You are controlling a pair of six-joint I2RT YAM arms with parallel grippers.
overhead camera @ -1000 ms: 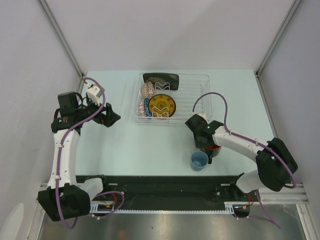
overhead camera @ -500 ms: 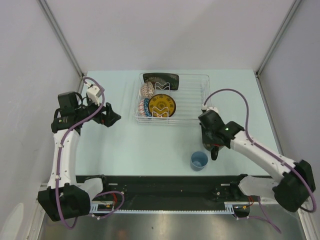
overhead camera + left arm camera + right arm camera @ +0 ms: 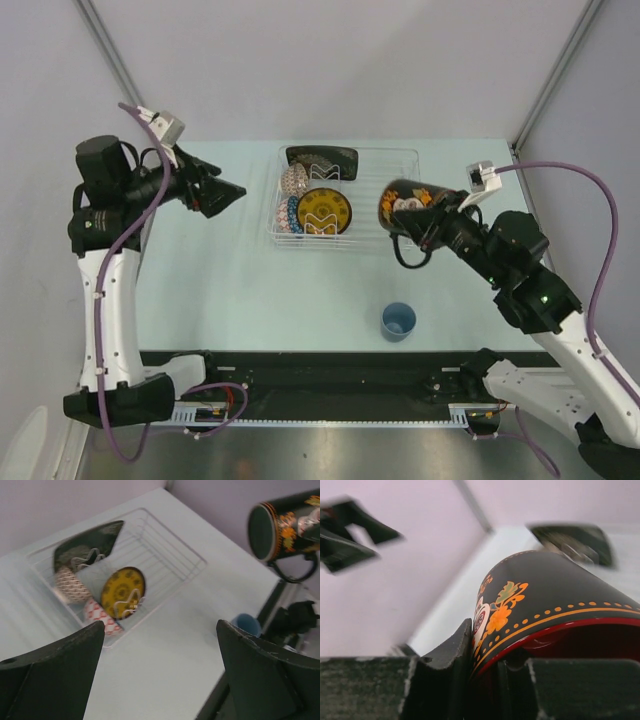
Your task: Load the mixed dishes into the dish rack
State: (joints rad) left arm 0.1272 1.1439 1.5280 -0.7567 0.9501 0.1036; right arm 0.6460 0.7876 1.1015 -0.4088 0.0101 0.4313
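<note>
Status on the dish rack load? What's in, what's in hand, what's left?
Done: the square plate, beige bowl, blue bowl and yellow saucer stand in the rack.
In hand: the right gripper clamps the mug by its rim, held on its side in the air by the rack's right end.
Left: the blue cup sits on the table. The left gripper is open and empty.

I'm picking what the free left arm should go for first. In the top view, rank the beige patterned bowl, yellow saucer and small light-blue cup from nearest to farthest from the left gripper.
From the left gripper:
1. beige patterned bowl, at the left end of the dish rack.
2. yellow saucer, upright in mid-rack.
3. small light-blue cup, on the table near its front edge.
</note>
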